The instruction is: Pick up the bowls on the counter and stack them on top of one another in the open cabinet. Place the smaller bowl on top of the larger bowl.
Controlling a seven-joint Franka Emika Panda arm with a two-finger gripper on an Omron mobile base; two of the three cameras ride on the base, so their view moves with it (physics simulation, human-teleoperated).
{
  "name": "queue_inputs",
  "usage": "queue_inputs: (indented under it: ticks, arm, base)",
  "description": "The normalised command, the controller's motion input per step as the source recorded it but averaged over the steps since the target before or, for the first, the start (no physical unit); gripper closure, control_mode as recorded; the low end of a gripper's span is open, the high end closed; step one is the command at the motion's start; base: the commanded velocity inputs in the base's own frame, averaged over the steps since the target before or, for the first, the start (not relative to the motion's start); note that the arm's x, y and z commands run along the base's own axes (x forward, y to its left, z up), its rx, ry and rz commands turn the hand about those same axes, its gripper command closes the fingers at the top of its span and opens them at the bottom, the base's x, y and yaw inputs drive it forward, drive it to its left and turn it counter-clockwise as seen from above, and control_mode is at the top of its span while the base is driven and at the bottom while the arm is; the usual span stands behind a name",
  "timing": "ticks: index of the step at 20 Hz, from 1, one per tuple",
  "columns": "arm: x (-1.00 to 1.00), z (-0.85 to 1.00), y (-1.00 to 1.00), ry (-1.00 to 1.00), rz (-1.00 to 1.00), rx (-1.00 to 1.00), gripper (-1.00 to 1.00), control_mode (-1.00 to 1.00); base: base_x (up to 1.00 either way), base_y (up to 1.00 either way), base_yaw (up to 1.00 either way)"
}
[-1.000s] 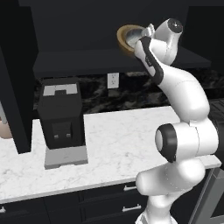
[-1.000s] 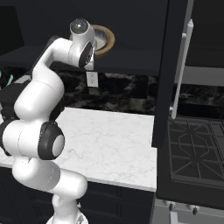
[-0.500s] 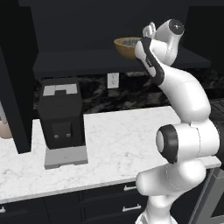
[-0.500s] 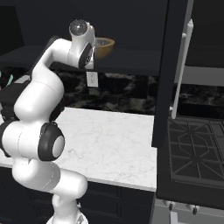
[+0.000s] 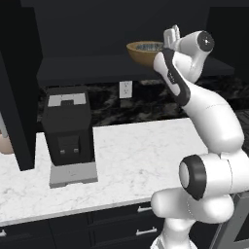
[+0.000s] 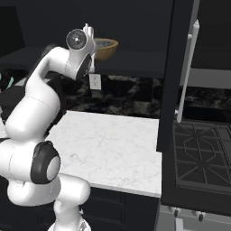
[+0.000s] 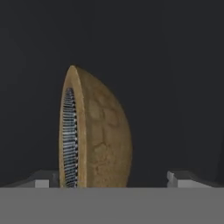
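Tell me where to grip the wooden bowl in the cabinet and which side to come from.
Grip the wooden bowl by its thick rim, one of the jaws inside and one outside. It sits upright on the cabinet shelf with the grey bowl nested inside, so come from the open front, probably at the near edge.

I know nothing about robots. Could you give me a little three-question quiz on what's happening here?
1. True or false: the smaller bowl sits inside the larger bowl.
2. Where are the two bowls? A) on the counter B) in the open cabinet C) on the coffee machine
3. Fill in: in the hand view the fingers of the gripper stand wide apart on either side of the bowls, so it is ___.

Key: 1 true; 2 B; 3 open.
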Motion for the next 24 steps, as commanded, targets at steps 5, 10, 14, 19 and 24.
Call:
queue_inputs:
  ticks: [5,10,14,19,24]
  arm:
    - [-1.00,-0.10,0.00,0.11,0.03,0.00,-1.00,-1.00]
    - [-1.00,-0.35,0.00,0.32,0.09,-0.05,-1.00,-1.00]
    - [-1.00,-0.64,0.00,0.40,0.14,-0.16,-1.00,-1.00]
    - [-1.00,-0.62,0.00,0.42,0.16,-0.20,-1.00,-1.00]
    - [-0.82,-0.83,0.01,0.32,0.13,-0.22,-1.00,-1.00]
  base:
    - [0.00,0.00,0.00]
    - [0.00,0.00,0.00]
    - [0.00,0.00,0.00]
    - [0.00,0.00,0.00]
    - [0.00,0.00,0.00]
